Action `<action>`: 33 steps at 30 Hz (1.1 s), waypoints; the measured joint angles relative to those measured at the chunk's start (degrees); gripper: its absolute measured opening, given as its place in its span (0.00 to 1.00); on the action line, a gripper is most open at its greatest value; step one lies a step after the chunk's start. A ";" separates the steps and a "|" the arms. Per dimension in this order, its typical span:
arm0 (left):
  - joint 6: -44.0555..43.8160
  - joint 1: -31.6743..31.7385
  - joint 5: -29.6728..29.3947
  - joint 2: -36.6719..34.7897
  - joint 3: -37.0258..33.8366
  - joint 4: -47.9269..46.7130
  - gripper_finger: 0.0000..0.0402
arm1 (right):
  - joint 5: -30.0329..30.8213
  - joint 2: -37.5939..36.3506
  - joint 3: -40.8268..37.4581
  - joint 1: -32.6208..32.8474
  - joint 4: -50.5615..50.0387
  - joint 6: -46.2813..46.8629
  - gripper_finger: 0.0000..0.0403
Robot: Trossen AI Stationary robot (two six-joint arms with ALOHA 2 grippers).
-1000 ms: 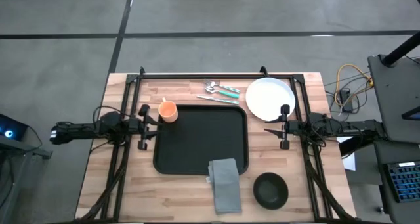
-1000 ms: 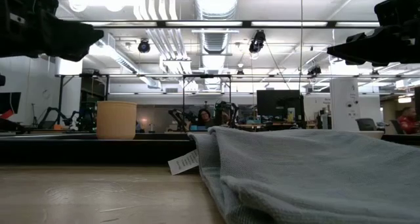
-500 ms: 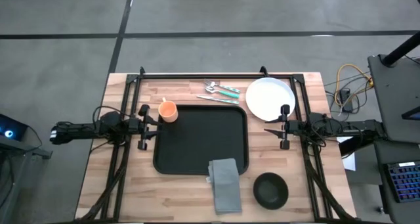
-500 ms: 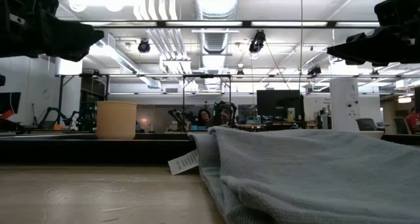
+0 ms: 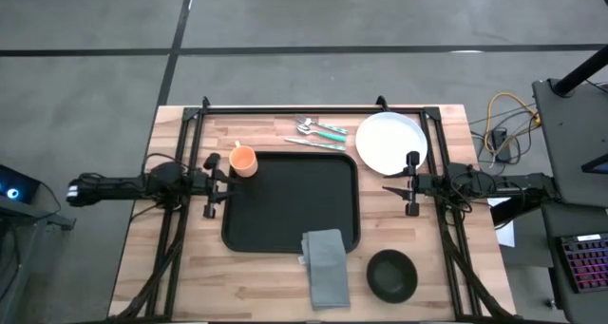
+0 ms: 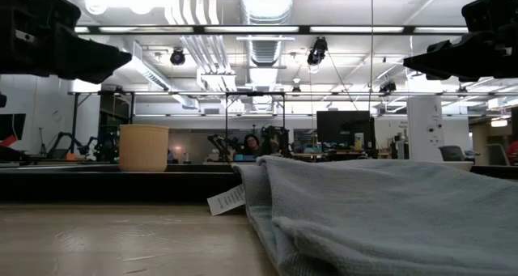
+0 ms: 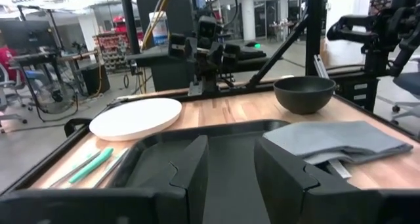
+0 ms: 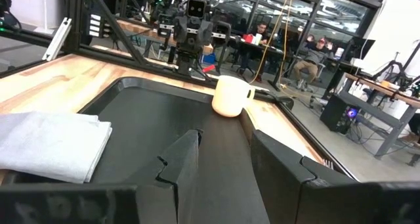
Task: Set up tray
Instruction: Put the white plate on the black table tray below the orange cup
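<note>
The black tray (image 5: 290, 196) lies in the middle of the table. My left gripper (image 5: 214, 184) hovers open at its left edge, and my right gripper (image 5: 410, 184) hovers open just past its right edge; both point inward and touch nothing. An orange cup (image 5: 243, 161) stands upright at the tray's far left corner. The white plate (image 5: 390, 142) and the cutlery (image 5: 318, 134) lie on the table beyond the tray's far edge. A folded grey napkin (image 5: 326, 265) lies across the tray's near rim. A black bowl (image 5: 391, 275) sits on the table to the napkin's right.
A black frame rail (image 5: 313, 108) runs along the table's far edge, with struts down both sides. The tray's inside (image 7: 223, 135) is bare between the two grippers. In the low view the napkin (image 6: 380, 211) fills the foreground. People sit far off in the room behind.
My left gripper has moved slightly toward the tray and dipped a little. Nothing else has moved.
</note>
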 joint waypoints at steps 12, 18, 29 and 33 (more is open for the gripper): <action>-6.05 0.01 0.06 2.03 -0.04 6.16 0.26 | 0.00 0.00 0.00 0.00 0.00 0.03 0.32; -6.67 0.00 0.28 0.46 -0.07 5.90 0.26 | 0.00 0.00 -0.01 -0.02 0.00 -1.41 0.32; -6.11 -0.02 0.29 -7.40 -0.09 6.79 0.26 | 0.00 0.00 0.01 -0.02 0.11 -1.39 0.32; -6.05 -0.01 0.32 -7.24 -0.04 6.83 0.26 | -0.02 0.00 -0.01 0.02 0.29 3.20 0.32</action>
